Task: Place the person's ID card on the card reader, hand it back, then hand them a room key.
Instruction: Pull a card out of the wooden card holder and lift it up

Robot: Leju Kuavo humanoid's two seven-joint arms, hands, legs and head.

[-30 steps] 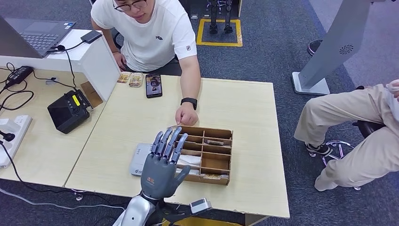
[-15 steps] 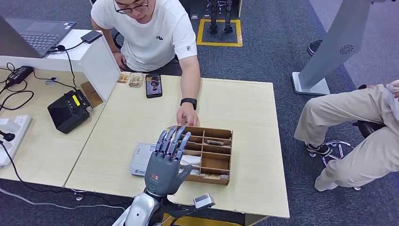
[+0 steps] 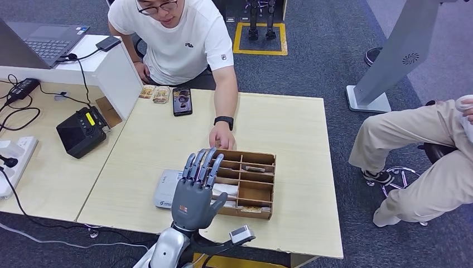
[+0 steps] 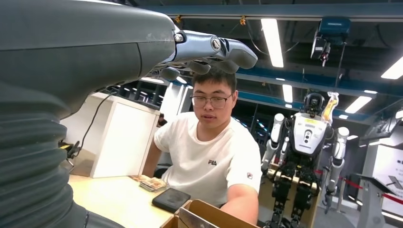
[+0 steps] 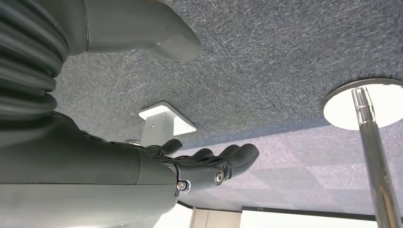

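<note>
My left hand (image 3: pixel 195 192) is raised above the table's near edge, palm away from me, fingers straight and close together, holding nothing. It hovers over the white card reader (image 3: pixel 164 192) and the near left corner of the wooden compartment box (image 3: pixel 245 156). Cards lie in some compartments, one of them a small card (image 3: pixel 255 168). The person's hand (image 3: pixel 221 137) rests on the table at the box's far left corner. In the left wrist view my left hand's fingers (image 4: pixel 214 47) stretch toward the seated person (image 4: pixel 211 156). My right hand (image 5: pixel 190 166) hangs over carpet, fingers extended and empty.
A black phone (image 3: pixel 182 101) and small card packets (image 3: pixel 155 94) lie at the table's far edge. A black device (image 3: pixel 82 132), cables and a laptop (image 3: pixel 47 39) occupy the left desk. A second person's legs (image 3: pixel 424 151) are seated at the right.
My left hand and forearm have shifted slightly to the right and a little lower over the reader. The person's hand stays by the box.
</note>
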